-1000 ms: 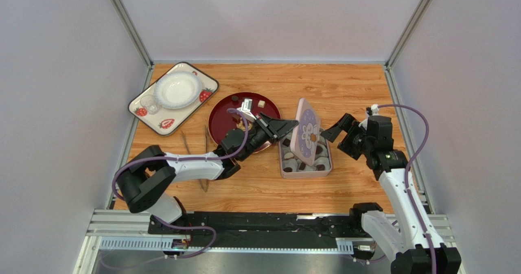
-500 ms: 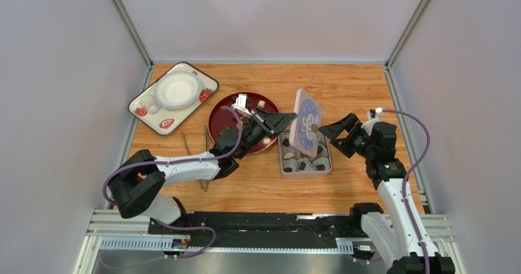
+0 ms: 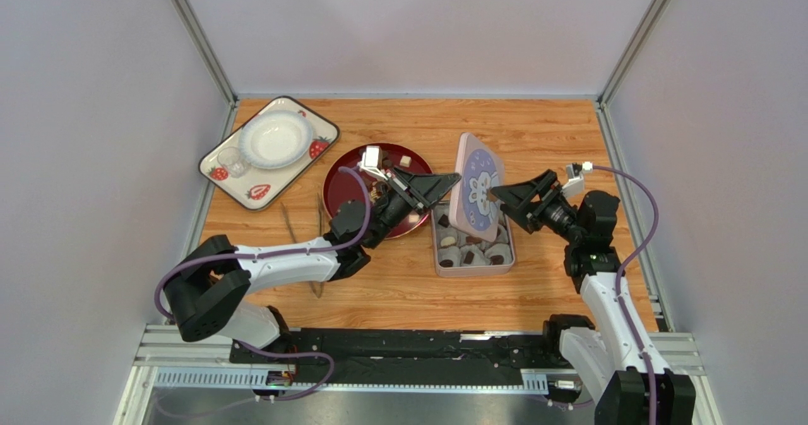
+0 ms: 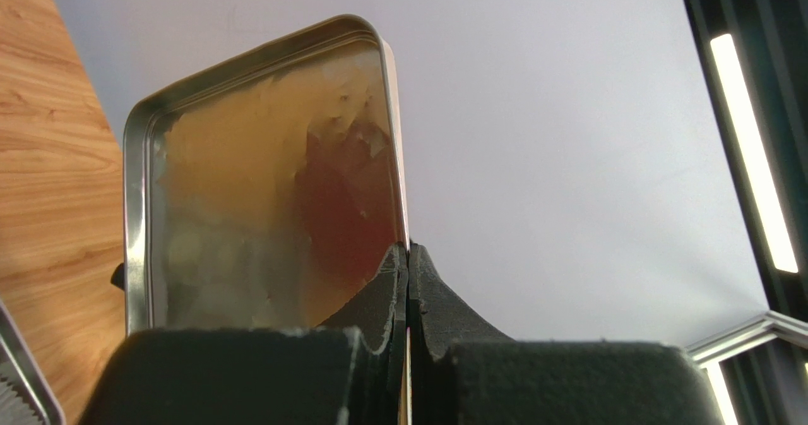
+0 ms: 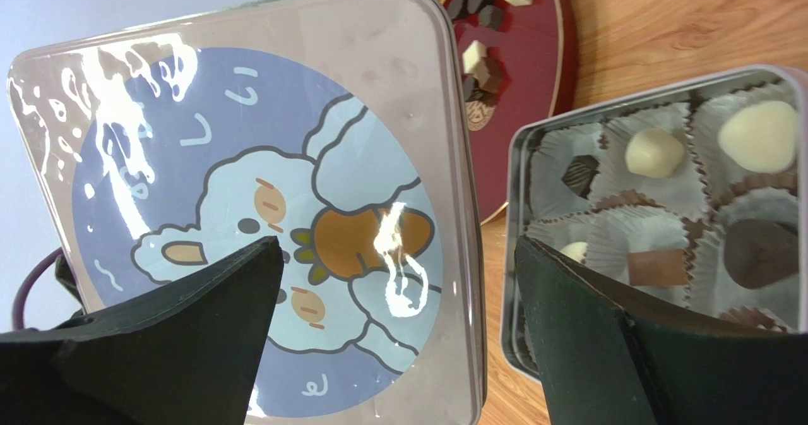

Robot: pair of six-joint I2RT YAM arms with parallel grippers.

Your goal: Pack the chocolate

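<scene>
The right arm is swinging in toward the upright lid (image 3: 477,195), with the right claw (image 3: 503,203) gaping wide just in front of its picture face and gripping nothing. The left claw (image 3: 451,180) is pinching the lid's upper edge. The chocolate (image 5: 759,136) is sitting in the tin's paper cups, with some pieces on the red plate (image 3: 341,198), so closing looks near; the lid is showing a cartoon rabbit and no readable words.
</scene>
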